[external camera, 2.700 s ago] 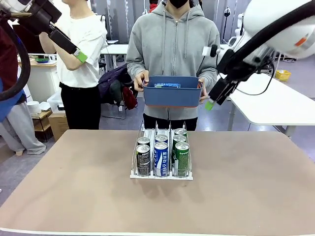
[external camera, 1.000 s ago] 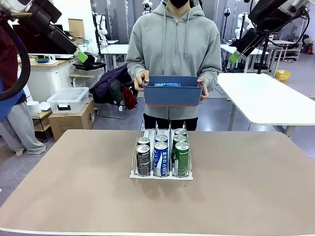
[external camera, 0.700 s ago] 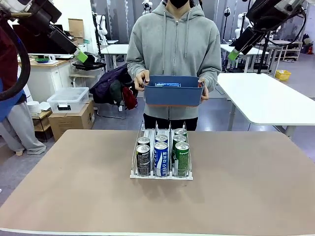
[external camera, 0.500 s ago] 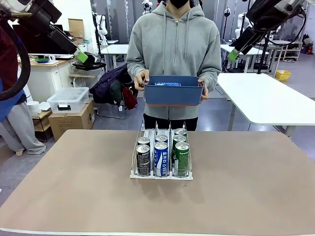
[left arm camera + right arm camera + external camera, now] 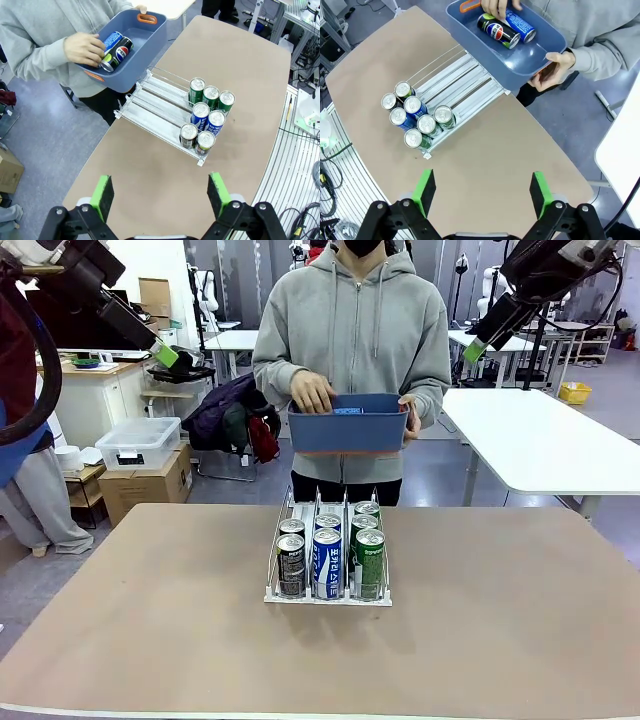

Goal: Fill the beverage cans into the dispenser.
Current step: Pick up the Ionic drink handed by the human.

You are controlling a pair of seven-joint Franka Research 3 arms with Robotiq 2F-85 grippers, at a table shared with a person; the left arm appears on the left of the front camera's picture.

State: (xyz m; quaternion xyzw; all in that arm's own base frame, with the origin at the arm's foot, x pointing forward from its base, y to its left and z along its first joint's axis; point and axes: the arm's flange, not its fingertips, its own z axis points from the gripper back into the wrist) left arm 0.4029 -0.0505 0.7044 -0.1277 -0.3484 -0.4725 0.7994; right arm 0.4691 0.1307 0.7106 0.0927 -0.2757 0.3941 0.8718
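**Hand in bin, both claws open and empty**

Dispenser [image 5: 155,102] sat mid-table [image 5: 500,640]. Seven cans [image 5: 327,560] were packed at its near end, two, two and three per lane. At 12 o'clock from it the person held the blue bin [image 5: 348,432] above the table, one hand [image 5: 312,392] inside on loose cans [image 5: 496,31]. Left gripper [image 5: 160,192] was high at 10 o'clock and right gripper [image 5: 481,190] high at 2 o'clock, both with fingers spread wide, holding nothing.
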